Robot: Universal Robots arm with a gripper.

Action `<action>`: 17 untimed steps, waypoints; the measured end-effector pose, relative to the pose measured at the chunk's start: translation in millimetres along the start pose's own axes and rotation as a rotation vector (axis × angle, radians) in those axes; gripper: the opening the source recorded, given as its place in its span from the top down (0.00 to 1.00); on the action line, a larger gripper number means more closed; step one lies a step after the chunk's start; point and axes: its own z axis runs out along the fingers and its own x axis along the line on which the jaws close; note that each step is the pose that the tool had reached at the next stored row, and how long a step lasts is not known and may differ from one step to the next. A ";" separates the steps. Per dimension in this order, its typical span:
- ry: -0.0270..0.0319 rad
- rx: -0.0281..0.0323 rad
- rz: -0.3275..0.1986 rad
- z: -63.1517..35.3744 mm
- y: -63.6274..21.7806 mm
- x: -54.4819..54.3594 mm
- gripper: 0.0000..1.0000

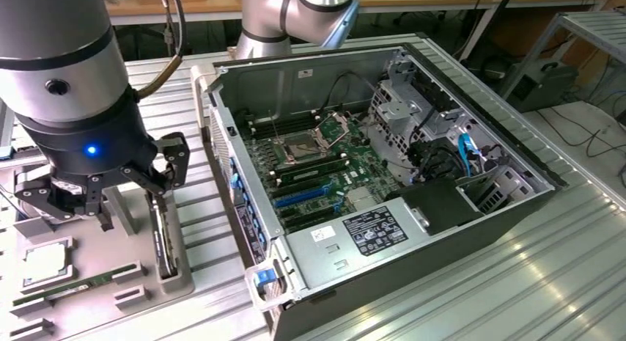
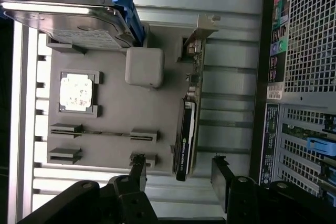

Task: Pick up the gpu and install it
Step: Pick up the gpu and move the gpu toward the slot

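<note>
Wrist view, black claw (image 2: 180, 165) spread wide above thin flat gpu (image 2: 187, 129), standing on edge

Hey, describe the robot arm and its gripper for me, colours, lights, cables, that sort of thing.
The arm is a thick silver-grey cylinder with a black band, ending in a black wrist section with a small blue light. A dark cable runs beside it. The gripper is black, with two jointed linkage fingers.
</note>
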 end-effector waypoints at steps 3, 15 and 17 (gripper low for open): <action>0.0001 0.0000 0.000 5.4 -0.7 0.0 0.38; -0.0009 0.0029 0.036 21.4 -2.1 -9.4 0.38; -0.0011 0.0031 0.048 24.9 -2.2 -9.5 0.38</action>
